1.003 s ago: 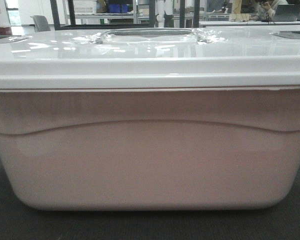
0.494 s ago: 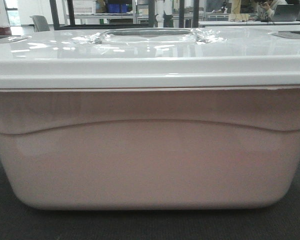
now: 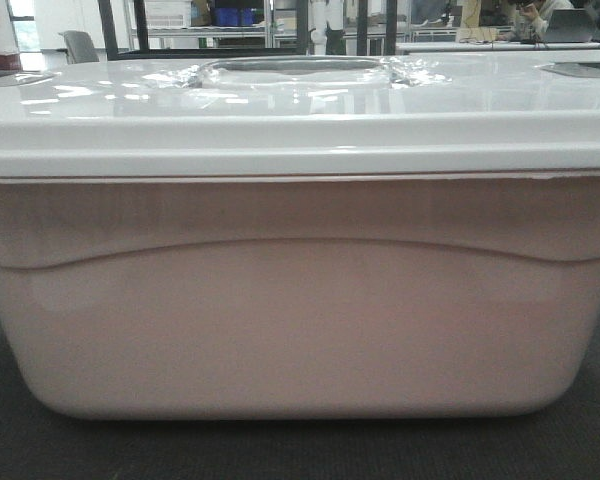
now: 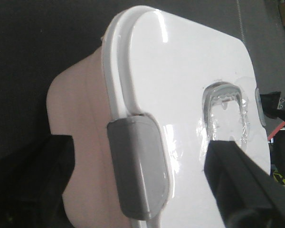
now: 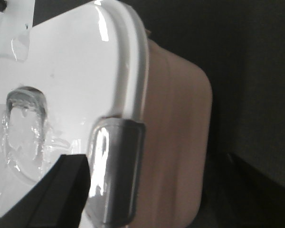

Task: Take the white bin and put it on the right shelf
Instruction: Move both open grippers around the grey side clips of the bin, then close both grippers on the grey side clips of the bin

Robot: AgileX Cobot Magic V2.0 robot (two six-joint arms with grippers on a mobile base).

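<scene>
Almost nothing has changed in the last second. The large pinkish-white plastic bin (image 3: 300, 300) with its glossy white lid (image 3: 300, 110) sits as before on the dark matte surface (image 3: 300, 450), not lifted. At the bin's left end the left claw (image 4: 140, 145) gapes wide astride a grey latch (image 4: 137, 175). At its right end the right claw (image 5: 152, 161) does likewise, gripping nothing. I judge the squeeze and lift are still ahead.

Lab with racks (image 3: 220, 32), desks (image 3: 480, 46), laptop (image 3: 572, 24)
</scene>
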